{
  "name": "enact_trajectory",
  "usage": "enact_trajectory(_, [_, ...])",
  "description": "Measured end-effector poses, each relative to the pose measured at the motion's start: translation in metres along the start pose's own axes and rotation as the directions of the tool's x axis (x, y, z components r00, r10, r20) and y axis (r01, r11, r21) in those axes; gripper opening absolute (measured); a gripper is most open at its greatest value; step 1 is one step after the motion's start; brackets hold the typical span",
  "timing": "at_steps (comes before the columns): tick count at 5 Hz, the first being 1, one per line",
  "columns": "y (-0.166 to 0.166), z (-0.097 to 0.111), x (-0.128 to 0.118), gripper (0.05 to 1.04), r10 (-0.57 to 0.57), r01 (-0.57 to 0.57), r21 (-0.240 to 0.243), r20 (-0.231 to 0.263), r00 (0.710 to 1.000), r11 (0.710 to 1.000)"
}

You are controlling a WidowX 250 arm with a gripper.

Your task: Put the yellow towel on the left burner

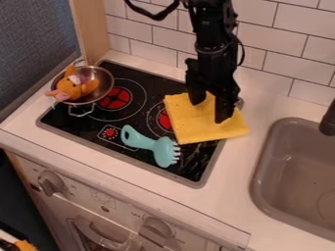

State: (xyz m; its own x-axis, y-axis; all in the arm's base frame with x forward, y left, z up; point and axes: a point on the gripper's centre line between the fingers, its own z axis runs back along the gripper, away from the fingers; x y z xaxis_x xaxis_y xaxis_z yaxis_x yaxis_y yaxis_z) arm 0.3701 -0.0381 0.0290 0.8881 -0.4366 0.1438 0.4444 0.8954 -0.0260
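At the lower left corner, well away from the jaws, an orange object (pixel 25 245) is cut off by the edge; I can't make out what it is. Up the stove and left of the jaws, an orange plush toy (pixel 73 88) sits in a metal pot (pixel 105 81), hiding much of the pot's inside. The pot overlaps the outer ring of the left burner (pixel 115 98), but the burner's red centre is uncovered. That is the goal, to the left of the jaws across the stovetop (pixel 196 171). Nearer, to the lower left of the jaws, lies a teal brush-like utensil (pixel 163 151).

The yellow towel (pixel 196 126) is spread directly under the jaws, over part of the right burner (pixel 165 119) and past the stove's right edge onto the tabletop (pixel 242 164). The gripper (pixel 210 112) hangs over it with its jaws apart, cloth visible between them. Whether the tips touch the cloth is hard to judge, and the arm hides the towel's back edge.

The step in hand looks like the grasp. Next, the jaws would need to close on a fold of cloth, lift it free and carry it left, high enough to pass the utensil and without snagging the pot.

Right of the jaws are the sink (pixel 288 152) and a black faucet (pixel 328 120), both cut off by the edge.
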Motion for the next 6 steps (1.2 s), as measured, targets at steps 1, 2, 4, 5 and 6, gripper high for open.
enact_trajectory(1, [0.006, -0.011, -0.001, 1.001, -0.006, 0.007, 0.019, -0.031, 0.999, 1.000])
enact_trajectory(2, [0.007, -0.015, -0.001, 1.001, -0.005, 0.006, 0.026, -0.033, 0.999, 1.000])
enact_trajectory(4, [0.016, -0.016, -0.001, 1.001, 0.020, -0.019, 0.062, -0.021, 1.000, 0.998])
enact_trajectory(5, [0.029, -0.016, -0.006, 1.001, 0.050, -0.049, 0.073, -0.015, 0.999, 0.996])
enact_trajectory(6, [0.048, -0.015, -0.014, 1.001, 0.090, -0.088, 0.080, -0.010, 0.996, 0.993])
